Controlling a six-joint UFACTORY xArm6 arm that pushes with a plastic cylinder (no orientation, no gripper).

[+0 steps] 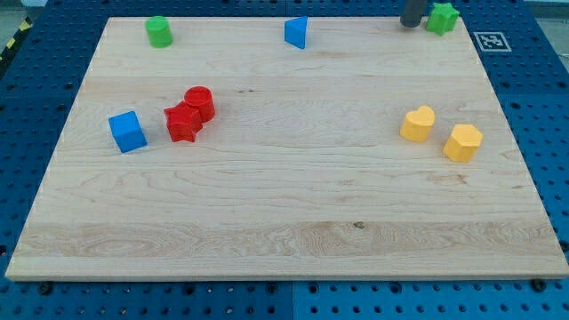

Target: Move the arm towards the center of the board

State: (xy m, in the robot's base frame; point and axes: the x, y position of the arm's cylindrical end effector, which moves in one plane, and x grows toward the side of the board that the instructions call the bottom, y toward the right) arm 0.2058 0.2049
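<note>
My tip (411, 25) at board (284, 222) top right, just beside green star (442, 17) — bare rod, holding nothing. Blocks: two green, two blue, two red, two yellow — eight total.

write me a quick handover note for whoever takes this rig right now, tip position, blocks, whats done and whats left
My tip sits at the view's top right edge of the board, just left of the green star block, close to it; contact cannot be told.
Other blocks: green cylinder top left, blue wedge-like block top middle, blue cube left, red star and red cylinder touching beside it, yellow heart and yellow hexagon on the right.
Done: nothing visible yet; the tip is far from the centre.
Left: slide the tip down and left to the middle, between the red pair and the yellow pair.
</note>
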